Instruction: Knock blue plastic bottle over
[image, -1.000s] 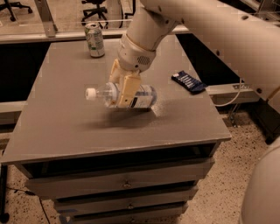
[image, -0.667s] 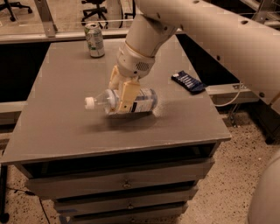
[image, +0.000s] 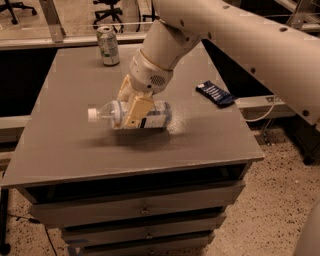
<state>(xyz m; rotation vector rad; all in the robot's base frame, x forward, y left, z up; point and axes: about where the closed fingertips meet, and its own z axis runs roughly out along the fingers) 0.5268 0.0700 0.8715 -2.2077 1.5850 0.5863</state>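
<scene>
The blue plastic bottle (image: 154, 115) is clear with a white cap and a pale blue label. It lies on its side near the middle of the grey table (image: 70, 145), cap pointing left, with a shadow just below it. My gripper (image: 128, 115) comes down from the upper right and straddles the bottle's middle. One cream finger (image: 136, 111) crosses in front of the bottle and the other is behind it. The gripper is opening around the bottle.
A green-and-silver drink can (image: 108, 45) stands at the table's far edge. A small flat dark blue wrapper (image: 215, 94) lies at the right side. Drawers sit under the table's front edge, and office chairs stand behind a rail at the back.
The gripper and bottle have moved slightly left. The bottle has stayed nearly level, cap still pointing left.
</scene>
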